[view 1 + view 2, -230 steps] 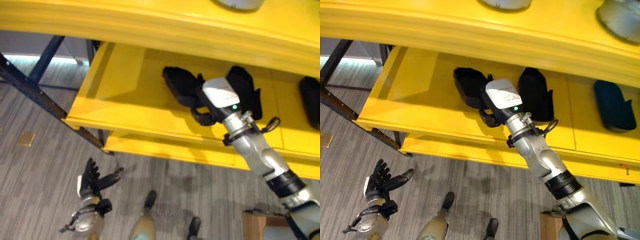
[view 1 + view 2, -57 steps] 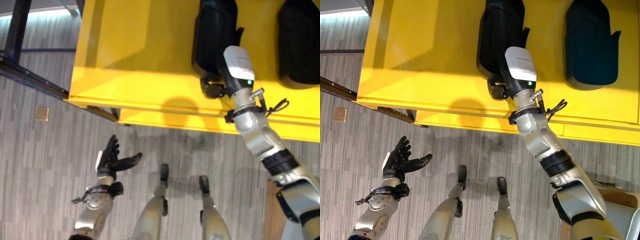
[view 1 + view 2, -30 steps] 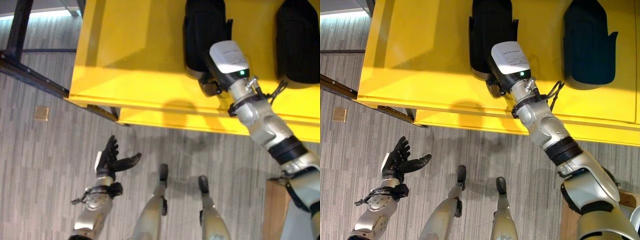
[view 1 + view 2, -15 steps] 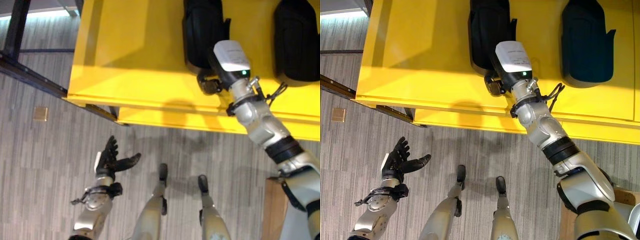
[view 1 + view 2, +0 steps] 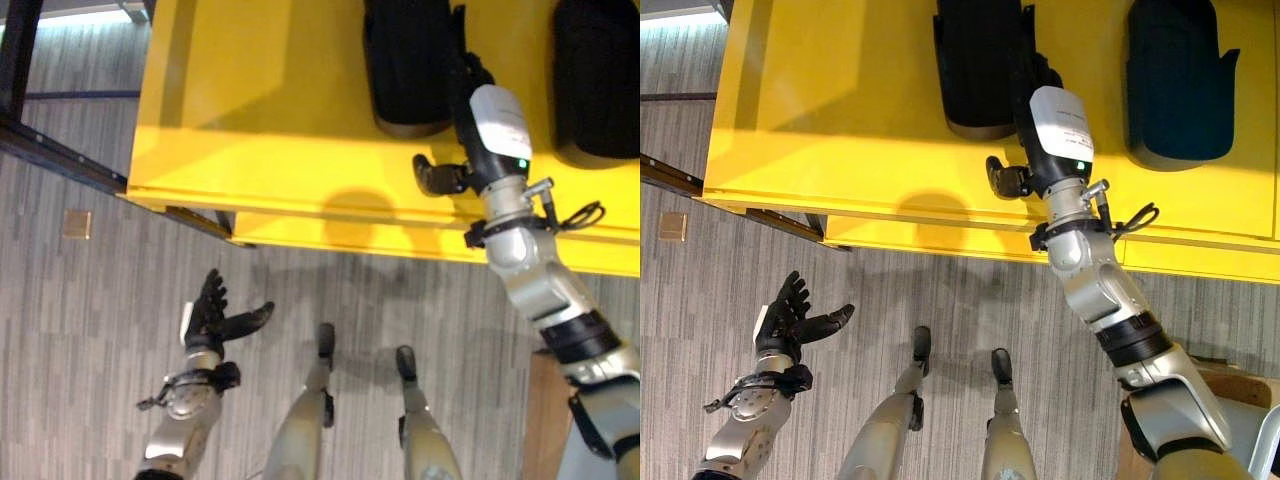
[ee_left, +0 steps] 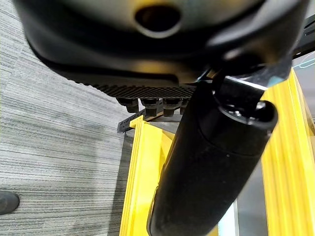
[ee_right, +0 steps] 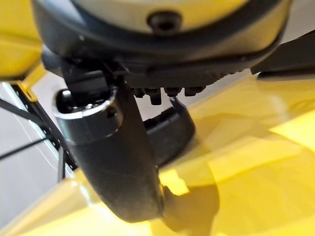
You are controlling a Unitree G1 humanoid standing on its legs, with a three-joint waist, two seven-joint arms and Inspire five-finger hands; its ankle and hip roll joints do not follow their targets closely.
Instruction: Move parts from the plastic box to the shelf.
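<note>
Two black parts on the yellow shelf (image 5: 270, 120), both cut off at the far end: one part (image 5: 408, 70) just left of the right hand (image 5: 470, 110), second part (image 5: 598, 80) well to its right. Long axes running from shelf front toward its back, rounded ends facing the front edge. Right hand's fingers mostly hidden behind its own white-capped back, thumb sticking out leftward; grip impossible to judge. Left hand (image 5: 215, 318) low over grey floor (image 5: 80, 300), fingers spread, holding nothing
</note>
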